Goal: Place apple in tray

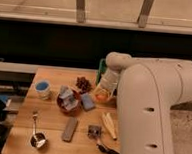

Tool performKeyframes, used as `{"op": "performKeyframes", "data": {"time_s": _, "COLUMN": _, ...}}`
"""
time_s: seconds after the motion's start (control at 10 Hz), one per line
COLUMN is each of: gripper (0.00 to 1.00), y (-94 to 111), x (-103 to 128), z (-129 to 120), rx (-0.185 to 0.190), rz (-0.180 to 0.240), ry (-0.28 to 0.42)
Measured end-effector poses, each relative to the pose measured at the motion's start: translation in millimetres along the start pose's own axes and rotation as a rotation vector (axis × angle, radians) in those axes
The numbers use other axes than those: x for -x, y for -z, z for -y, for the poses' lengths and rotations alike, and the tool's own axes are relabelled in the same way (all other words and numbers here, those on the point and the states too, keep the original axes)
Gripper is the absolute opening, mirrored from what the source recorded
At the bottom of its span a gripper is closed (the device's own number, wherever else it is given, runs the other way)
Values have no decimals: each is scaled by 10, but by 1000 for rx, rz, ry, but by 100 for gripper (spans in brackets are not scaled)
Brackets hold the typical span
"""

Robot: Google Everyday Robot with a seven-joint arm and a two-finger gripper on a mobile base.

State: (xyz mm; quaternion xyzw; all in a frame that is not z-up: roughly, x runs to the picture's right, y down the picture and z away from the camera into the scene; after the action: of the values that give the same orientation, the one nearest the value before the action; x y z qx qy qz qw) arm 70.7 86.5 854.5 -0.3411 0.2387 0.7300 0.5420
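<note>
Where the white arm (147, 105) bends down over the far right part of the wooden surface (51, 120), the gripper (107, 87) hangs right over the apple (102, 96). Whether it is clamped on the fruit cannot be told. Just behind the gripper, at the surface's far edge, a green sliver of the tray (100, 68) shows, with the rest hidden by the arm. Close on the gripper's left are a blue pad (87, 102), a dark berry cluster (82, 83) and a dark red bowl (67, 103) of packets whose print cannot be read. A blue cup (42, 89) stands farther left. Bare wood lies open along the far left edge and in front of the cup. The apple is small, round, smooth and yellow-orange.
</note>
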Motion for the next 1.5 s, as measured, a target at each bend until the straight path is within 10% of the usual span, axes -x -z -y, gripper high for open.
{"op": "performKeyframes", "data": {"time_s": 0.3, "gripper": 0, "y": 46, "x": 10, "z": -10, "rx": 46, "rz": 0, "ry": 14}}
{"op": "performKeyframes", "data": {"time_s": 0.8, "gripper": 0, "y": 776, "x": 84, "z": -239, "rx": 125, "rz": 89, "ry": 70}}
{"op": "performKeyframes", "data": {"time_s": 1.5, "gripper": 0, "y": 1249, "x": 910, "z": 40, "rx": 423, "rz": 120, "ry": 60}}
